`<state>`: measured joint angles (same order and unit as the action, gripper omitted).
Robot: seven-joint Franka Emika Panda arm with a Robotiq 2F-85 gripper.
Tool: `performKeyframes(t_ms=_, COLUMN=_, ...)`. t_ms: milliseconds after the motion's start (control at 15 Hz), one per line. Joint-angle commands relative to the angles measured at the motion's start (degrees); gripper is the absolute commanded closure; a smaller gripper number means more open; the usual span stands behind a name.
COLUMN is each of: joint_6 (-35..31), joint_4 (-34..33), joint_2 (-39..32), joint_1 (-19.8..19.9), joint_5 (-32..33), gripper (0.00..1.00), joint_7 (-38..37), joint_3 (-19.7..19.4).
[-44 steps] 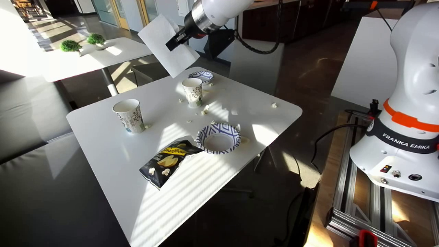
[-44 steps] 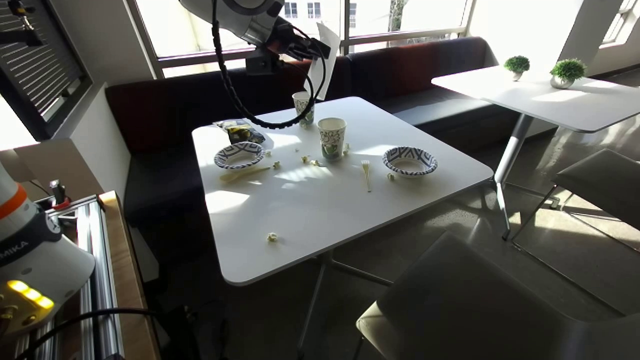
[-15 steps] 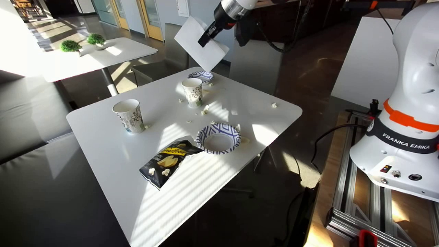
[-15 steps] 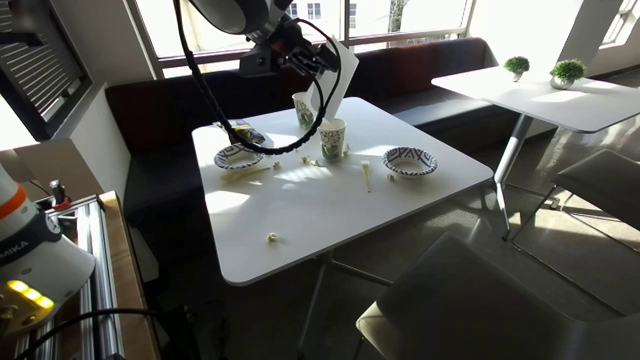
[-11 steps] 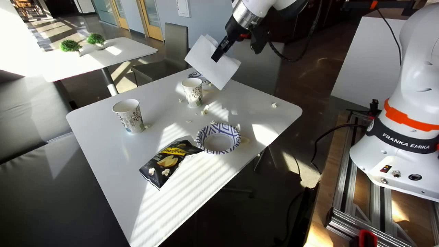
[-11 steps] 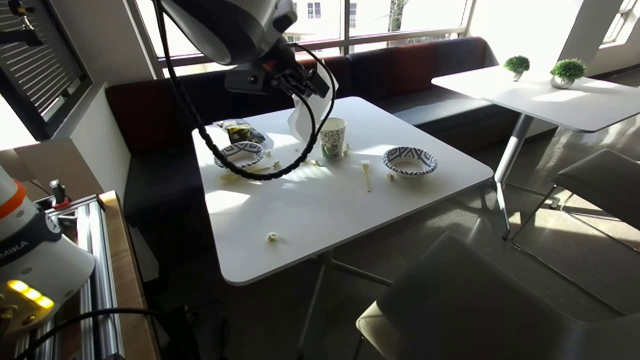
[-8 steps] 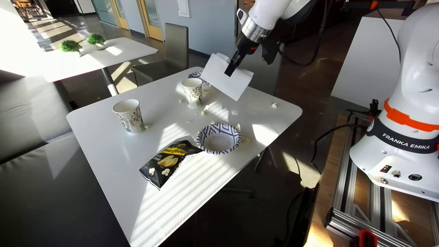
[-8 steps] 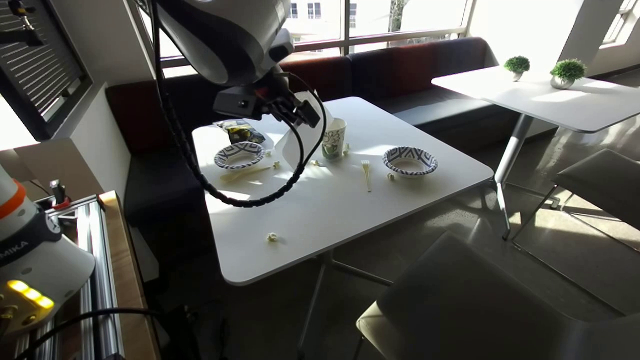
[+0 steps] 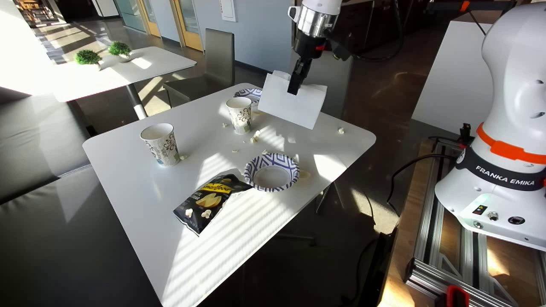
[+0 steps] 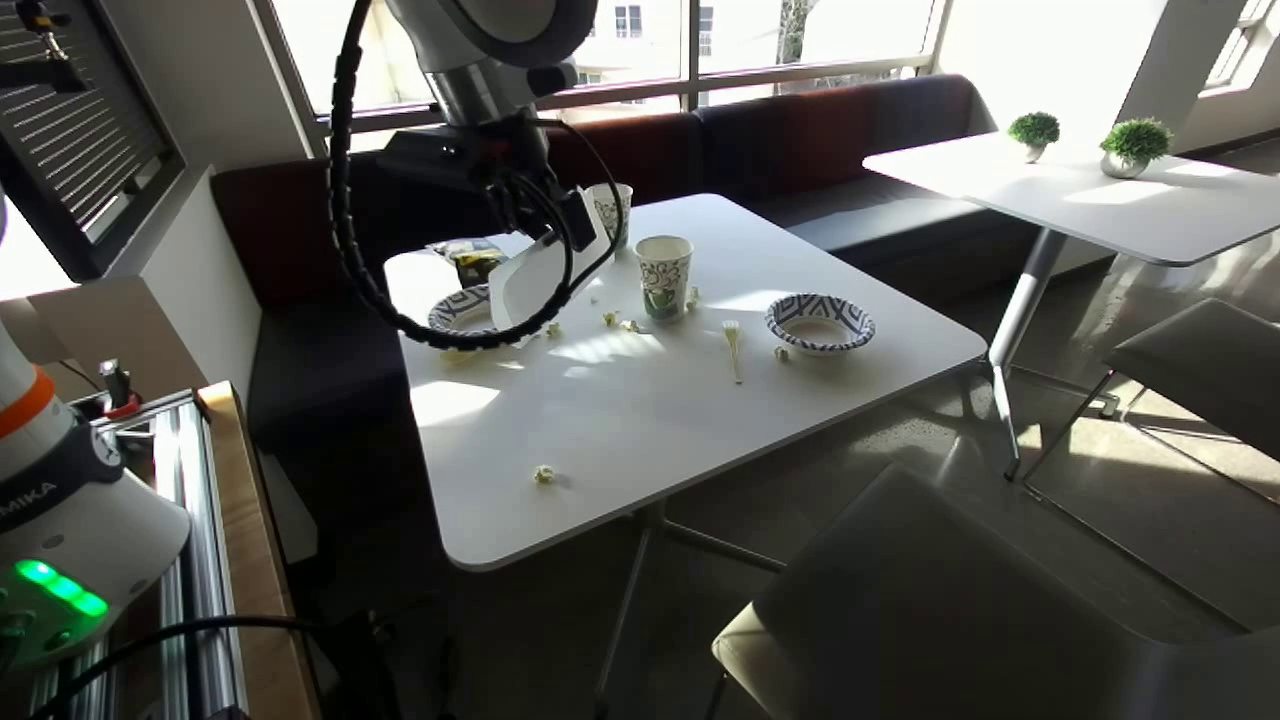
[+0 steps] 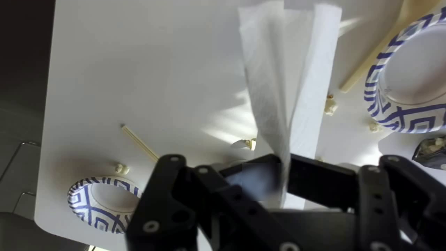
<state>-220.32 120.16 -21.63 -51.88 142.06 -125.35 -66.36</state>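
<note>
In an exterior view, the gripper (image 9: 294, 88) hangs over the tabletop (image 9: 136, 187) w/ its jaws clamped on a folded white paper napkin (image 9: 292, 108). The napkin is tilted, in the air, & covers here part of the edge b/w the far and right corners. A patterned paper bowl (image 9: 245, 92) stands nr. the far corner; a 2nd bowl (image 9: 273, 160) is nr. the robot-side edge, w/ a black Smartfood popcorn bag (image 9: 209, 200) just beside it. One paper cup (image 9: 162, 145) is upright toward the left corner, another cup (image 9: 240, 115) more to the middle.

In an exterior view, a pale fork (image 10: 733, 350) lies nr. the patterned paper bowl, a popcorn pc. (image 10: 544, 474) nr. the nearest corner; the napkin hides part of the 2nd bowl.

In the wrist view, the napkin is b/w the fingers (image 11: 324, 179), its layers standing apart beyond them. A pale spoon (image 11: 379, 52) lies beside the 2nd bowl.
</note>
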Motion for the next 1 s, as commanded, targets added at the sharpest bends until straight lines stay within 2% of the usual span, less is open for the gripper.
performKeyframes(t_ms=0, joint_6=-9.84, joint_4=-7.17, joint_2=-7.50, joint_1=-5.01, joint_5=1.86, gripper=1.00, joint_7=-5.85, joint_3=-4.15)
performKeyframes(t_ms=200, joint_6=-14.36, joint_4=-10.16, joint_2=-11.15, joint_1=-5.79, joint_5=1.88, gripper=1.00, joint_7=-6.13, joint_3=-5.38)
performKeyframes(t_ms=400, joint_6=-15.82, joint_4=-11.58, joint_2=-15.32, joint_1=-6.32, joint_5=1.86, gripper=1.00, joint_7=-5.59, joint_3=-7.07)
performKeyframes(t_ms=533, joint_6=-15.79, joint_4=-11.76, joint_2=-17.88, joint_1=-6.53, joint_5=1.86, gripper=1.00, joint_7=-5.39, joint_3=-7.99)
performKeyframes(t_ms=867, joint_6=-12.89, joint_4=-10.97, joint_2=-21.10, joint_1=-5.34, joint_5=1.86, gripper=1.00, joint_7=-5.89, joint_3=-6.42)
performKeyframes(t_ms=933, joint_6=-10.60, joint_4=-10.38, joint_2=-21.16, joint_1=-5.67, joint_5=1.86, gripper=1.00, joint_7=-5.51, joint_3=-6.25)
